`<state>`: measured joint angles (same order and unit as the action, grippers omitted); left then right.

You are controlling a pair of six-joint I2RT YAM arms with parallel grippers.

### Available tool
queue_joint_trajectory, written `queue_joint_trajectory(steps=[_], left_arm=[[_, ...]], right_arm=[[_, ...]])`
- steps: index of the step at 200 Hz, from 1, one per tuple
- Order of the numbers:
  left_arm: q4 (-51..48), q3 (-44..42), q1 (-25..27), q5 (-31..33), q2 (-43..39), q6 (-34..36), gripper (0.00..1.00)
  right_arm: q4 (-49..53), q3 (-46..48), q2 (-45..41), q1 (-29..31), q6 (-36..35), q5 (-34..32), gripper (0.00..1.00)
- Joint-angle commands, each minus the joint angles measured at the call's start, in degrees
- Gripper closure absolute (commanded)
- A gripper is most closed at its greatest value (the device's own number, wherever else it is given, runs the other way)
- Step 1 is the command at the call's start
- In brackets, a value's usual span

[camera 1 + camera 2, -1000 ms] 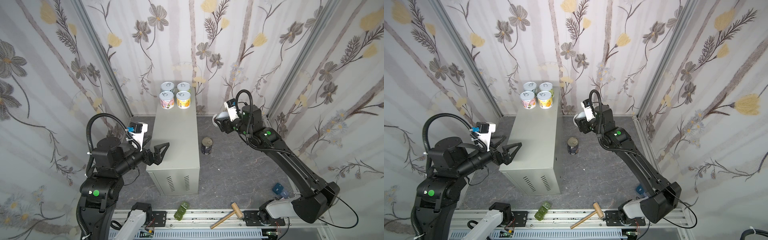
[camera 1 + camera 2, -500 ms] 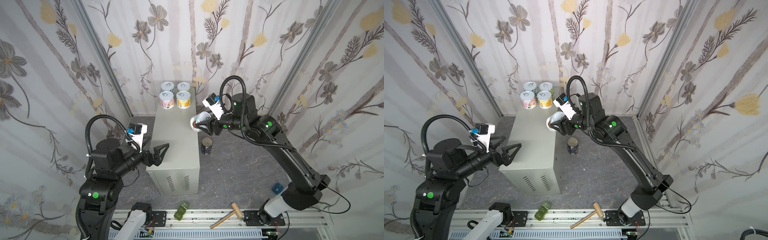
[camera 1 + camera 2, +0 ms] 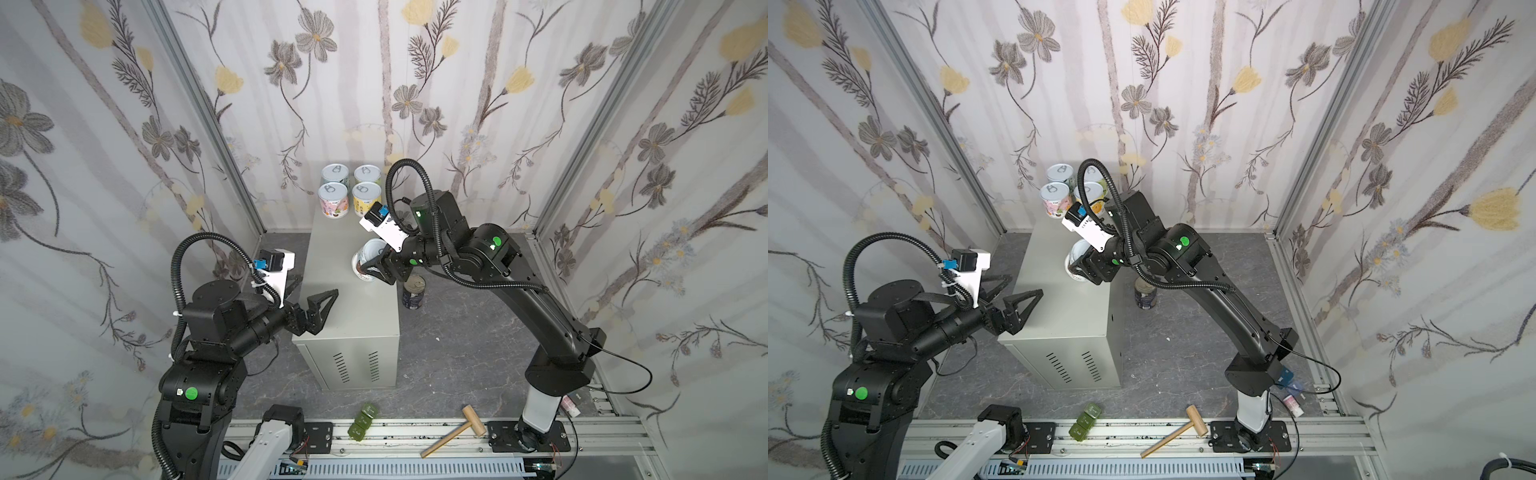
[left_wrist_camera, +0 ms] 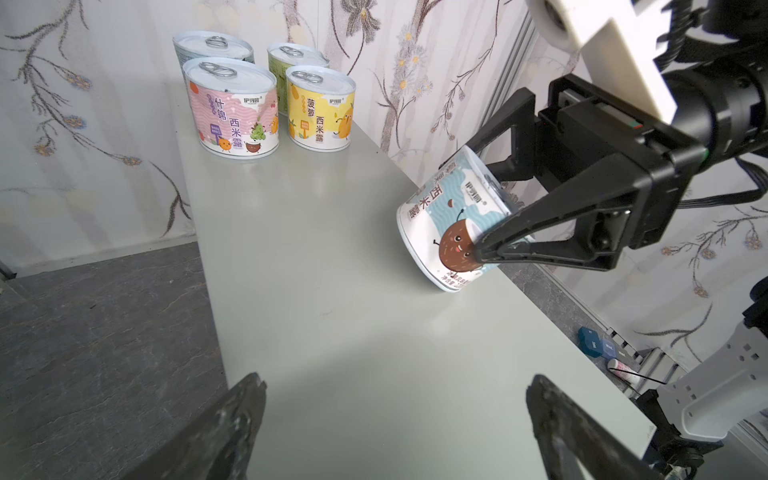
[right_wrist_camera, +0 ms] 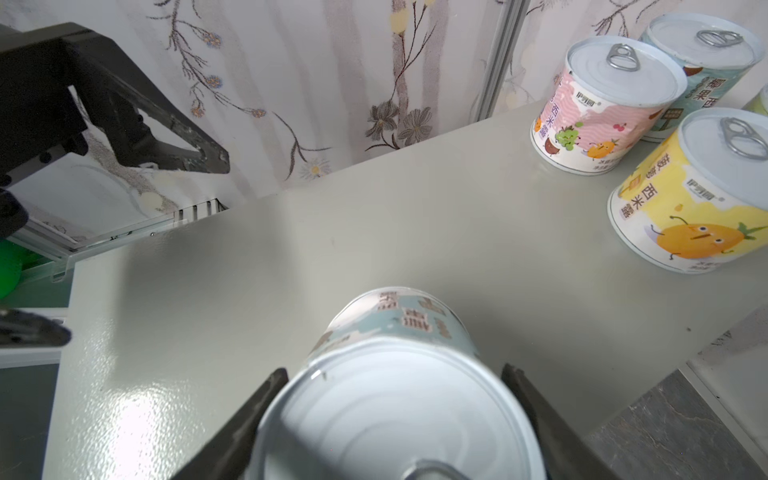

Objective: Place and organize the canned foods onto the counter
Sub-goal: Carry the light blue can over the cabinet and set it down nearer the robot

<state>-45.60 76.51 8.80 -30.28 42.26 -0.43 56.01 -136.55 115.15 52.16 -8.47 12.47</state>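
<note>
Right gripper (image 4: 471, 199): jaws closed across the body of the pale blue coconut can (image 4: 440, 232), one finger on each side of the label, can carried tilted. The can's long axis leans off vertical, with the lid end toward the wrist and the base away from it. The lowest part of the base rim sits at the counter (image 4: 332, 291) top, close to the edge on the right arm's side; whether it touches or hangs just clear cannot be resolved. Four placed cans (image 4: 249, 108) stand upright in a two-by-two block, well apart from the jaws, off to one side of the fingertips along the counter's length. Navy can (image 3: 413, 293) stands on the floor, below the right wrist and just beside the counter wall. Left gripper (image 3: 314, 287): fully spread, holding nothing, poised across the counter top with its fingertips facing the held can, well apart from it. Judgement: the right arm owns this placement. The move turns on rotating the can's axis back to vertical so the whole base seats flat before release.
</note>
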Motion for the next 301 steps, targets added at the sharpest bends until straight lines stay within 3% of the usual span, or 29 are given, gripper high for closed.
queue_joint_trajectory(steps=[1, 35, 85, 114, 174, 199, 233, 301], left_arm=[[1.6, -0.1, 0.0, -0.8, 0.0, -0.2, 0.0], [1.2, -0.1, 0.0, -0.6, -0.2, 0.1, 0.0], [1.3, -0.4, 0.0, -0.6, -0.6, 0.2, 0.0], [1.2, -0.3, 0.0, -0.5, -0.8, 0.3, 0.0], [1.7, -1.0, 0.0, -1.0, -1.0, -0.2, 0.0], [2.1, -1.1, 0.0, -1.7, -0.8, -0.4, 0.0], [2.6, -1.4, 0.0, -1.2, 0.0, -0.8, 0.0], [7.7, -4.0, 0.0, 3.1, 2.0, -2.4, 0.0]], right_arm=[[0.3, -0.6, 1.3, 0.9, -0.3, -2.2, 0.26], [-2.4, -0.6, 1.5, 2.0, 0.1, -2.3, 0.19], [-4.9, -0.6, 0.9, 2.5, 0.9, -2.2, 0.2], [-4.0, 0.0, 0.0, 2.5, 1.0, -3.3, 0.13], [-10.8, 15.5, -8.8, 2.5, 2.6, -4.5, 0.1], [-15.2, 21.9, -12.1, 2.5, 3.5, -4.0, 0.18], [-17.3, 22.1, -11.1, 2.5, 4.3, -2.3, 0.3], [-20.5, 12.9, -2.2, 2.2, 5.8, -0.2, 0.42]])
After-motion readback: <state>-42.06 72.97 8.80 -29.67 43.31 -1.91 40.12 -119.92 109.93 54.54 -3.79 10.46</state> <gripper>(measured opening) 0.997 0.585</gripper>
